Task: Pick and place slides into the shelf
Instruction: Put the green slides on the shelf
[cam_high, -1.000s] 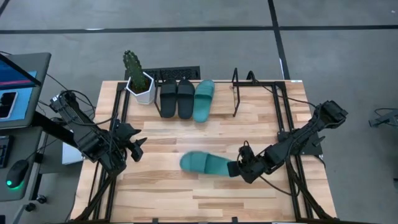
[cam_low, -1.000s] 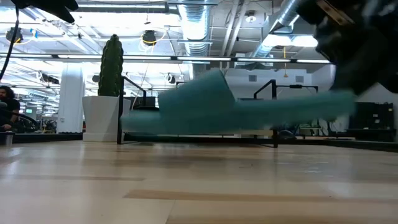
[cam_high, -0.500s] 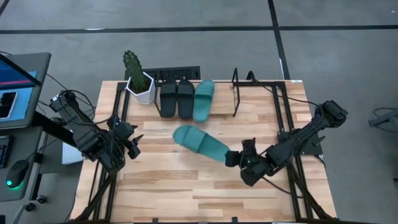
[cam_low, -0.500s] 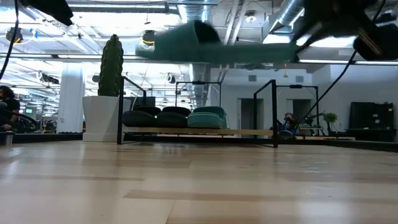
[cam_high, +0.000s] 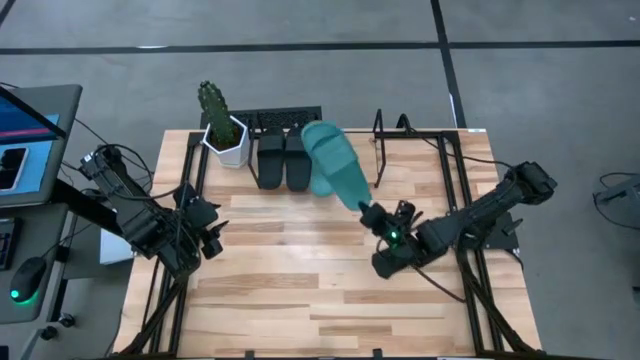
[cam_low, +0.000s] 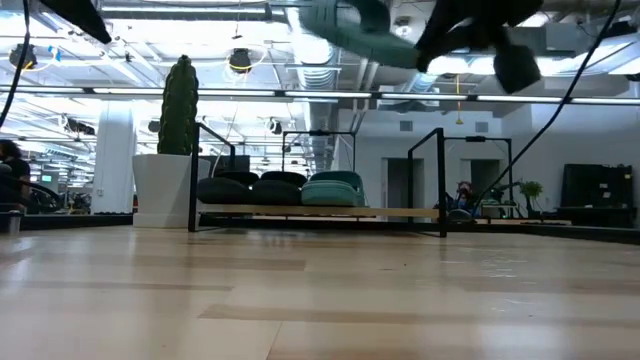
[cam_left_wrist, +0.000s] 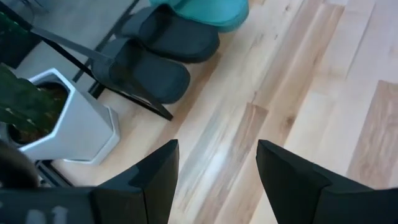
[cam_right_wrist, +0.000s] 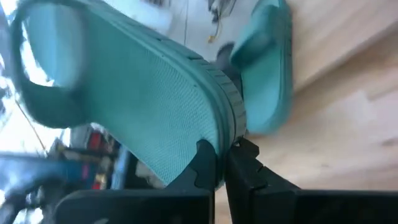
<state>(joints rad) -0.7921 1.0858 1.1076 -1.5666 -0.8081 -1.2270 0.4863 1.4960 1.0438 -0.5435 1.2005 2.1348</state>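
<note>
1. Your bench (cam_high: 300, 300): pale wood planks, both arms over it.
2. Shelf (cam_high: 378, 150) stands at the far edge; in it, two black slides (cam_high: 283, 160) lie side by side with one teal slide (cam_low: 331, 188) next to them.
3. Potted cactus (cam_high: 222, 125) stands just beside the shelf's left end.
4. Fourth slide, the teal slide in the air (cam_high: 332, 162), is held tilted well above the bench, its toe end over the shelved teal one.
5. Your right pincer (cam_high: 372, 215) is clamped on that slide's heel edge.
6. Your left pincer (cam_left_wrist: 217, 168) waits with its fingers spread, empty, over the bench's left side.
</note>
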